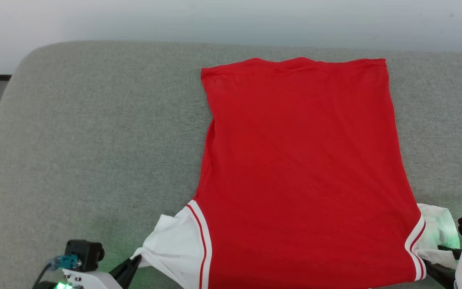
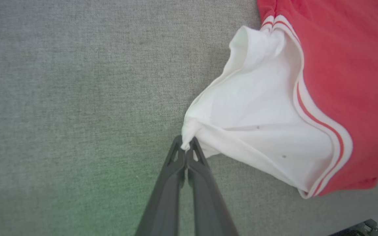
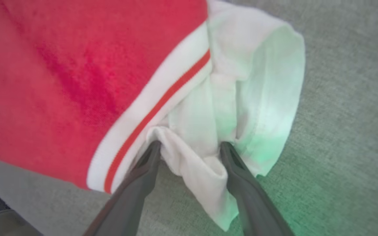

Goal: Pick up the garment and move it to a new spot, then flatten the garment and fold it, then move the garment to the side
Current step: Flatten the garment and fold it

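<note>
While the red jersey (image 1: 303,160) lies flat on the grey upholstered surface (image 1: 94,140), the left gripper (image 2: 186,147) is pinched tight on the tip of one white sleeve (image 2: 258,108); the right gripper (image 3: 190,147) stands spread, the other sleeve (image 3: 261,82) bunched loose between its fingers.

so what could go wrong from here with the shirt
1. The left fingers pinch just the tip of the white left sleeve; a pull could slip it free or drag the flat garment askew.
2. The right fingers stand open with bunched right sleeve cloth between them; withdrawing could snag it and crumple that side.
</note>
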Motion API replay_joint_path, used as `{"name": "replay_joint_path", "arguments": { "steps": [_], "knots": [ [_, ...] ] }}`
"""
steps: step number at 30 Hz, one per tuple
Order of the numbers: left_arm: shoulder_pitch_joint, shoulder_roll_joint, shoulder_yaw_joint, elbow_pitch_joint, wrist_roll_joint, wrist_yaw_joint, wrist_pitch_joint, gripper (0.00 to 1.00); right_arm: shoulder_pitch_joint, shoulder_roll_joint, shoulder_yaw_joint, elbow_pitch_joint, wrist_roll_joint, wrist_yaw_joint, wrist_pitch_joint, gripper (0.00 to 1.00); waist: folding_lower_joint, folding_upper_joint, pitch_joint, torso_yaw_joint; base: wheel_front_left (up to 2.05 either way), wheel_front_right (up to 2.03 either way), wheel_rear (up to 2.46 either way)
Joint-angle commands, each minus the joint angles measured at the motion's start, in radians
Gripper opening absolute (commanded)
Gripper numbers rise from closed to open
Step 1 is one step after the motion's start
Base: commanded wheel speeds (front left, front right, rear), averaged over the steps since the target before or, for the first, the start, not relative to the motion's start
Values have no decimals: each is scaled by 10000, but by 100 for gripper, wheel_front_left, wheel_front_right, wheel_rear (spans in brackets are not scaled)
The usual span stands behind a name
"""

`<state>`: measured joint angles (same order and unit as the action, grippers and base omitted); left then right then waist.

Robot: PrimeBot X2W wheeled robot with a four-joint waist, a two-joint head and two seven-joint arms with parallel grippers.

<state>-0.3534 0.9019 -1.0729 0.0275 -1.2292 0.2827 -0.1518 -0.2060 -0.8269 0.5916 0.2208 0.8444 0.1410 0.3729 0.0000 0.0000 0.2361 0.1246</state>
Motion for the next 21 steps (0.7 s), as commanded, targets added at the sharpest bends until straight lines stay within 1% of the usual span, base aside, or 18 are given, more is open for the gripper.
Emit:
{"name": "replay_joint_path", "arguments": {
  "steps": [1, 3, 6, 7, 9, 10, 11, 13, 14, 15, 16, 17, 19, 21],
  "knots": [
    [25, -46, 0, 48, 34, 20, -68, 0, 343, 239, 224, 82, 161, -180, 534, 100, 0, 0, -56, -23, 0, 0, 0],
    [90, -67, -4, 56, -1, 19, -100, 0, 394, 2, -53, -552, 502, -151, 909, 100, 0, 0, -110, -38, 0, 0, 0],
    [160, -72, -18, 52, -20, 48, -143, 0, 487, -391, -773, -1603, 1155, -103, 1632, 100, 0, 0, -186, -39, 0, 0, 0],
    [188, -78, -20, 43, -21, 58, -166, 0, 521, -476, -1106, -1965, 1456, -103, 1902, 100, 0, 0, -202, -35, 0, 0, 0],
    [200, -107, -29, 24, 0, 65, -172, 0, 371, -779, -1835, -2593, 1552, -111, 2305, 100, 0, 0, -215, 14, 0, 0, 0],
    [187, -136, -22, 9, 11, 60, -199, 0, 252, -817, -2178, -2820, 1534, -109, 2472, 100, 0, 0, -210, 47, 0, 0, 0],
    [159, -162, -29, -3, 32, 51, -198, 0, 163, -711, -2459, -3100, 1497, -108, 2624, 100, 0, 0, -196, 89, 0, 0, 0],
    [36, -213, -36, -4, 117, 17, -188, 0, -225, -614, -2991, -3375, 1059, -106, 2849, 100, 0, 0, -126, 197, 0, 0, 0],
    [-45, -265, -42, -6, 153, -9, -178, 0, -478, -531, -3174, -3403, 796, -109, 2957, 100, 0, 0, -78, 262, 0, 0, 0],
    [-45, -265, -42, -6, 153, -9, -178, 0, -478, -531, -3174, -3403, 796, -109, 2957, 100, 0, 0, -78, 262, 0, 0, 0],
    [-138, -334, -72, -16, 216, -47, -149, 0, -779, -350, -3298, -3407, 599, -109, 3048, 100, 0, 0, -13, 352, 0, 0, 0],
    [-198, -393, -65, -3, 246, -82, -154, 0, -1099, -112, -3365, -3329, 412, -108, 3131, 100, 0, 0, 41, 425, 0, 0, 0],
    [-379, -530, -115, 35, 385, -152, -110, 0, -1822, 87, -3385, -3032, -86, -109, 3219, 100, 0, 0, 197, 657, 0, 0, 0],
    [-591, -699, -155, 98, 514, -255, -80, 0, -2584, 448, -3421, -2526, -597, -109, 3141, 100, 0, 0, 358, 924, 0, 0, 0]
  ]
}}
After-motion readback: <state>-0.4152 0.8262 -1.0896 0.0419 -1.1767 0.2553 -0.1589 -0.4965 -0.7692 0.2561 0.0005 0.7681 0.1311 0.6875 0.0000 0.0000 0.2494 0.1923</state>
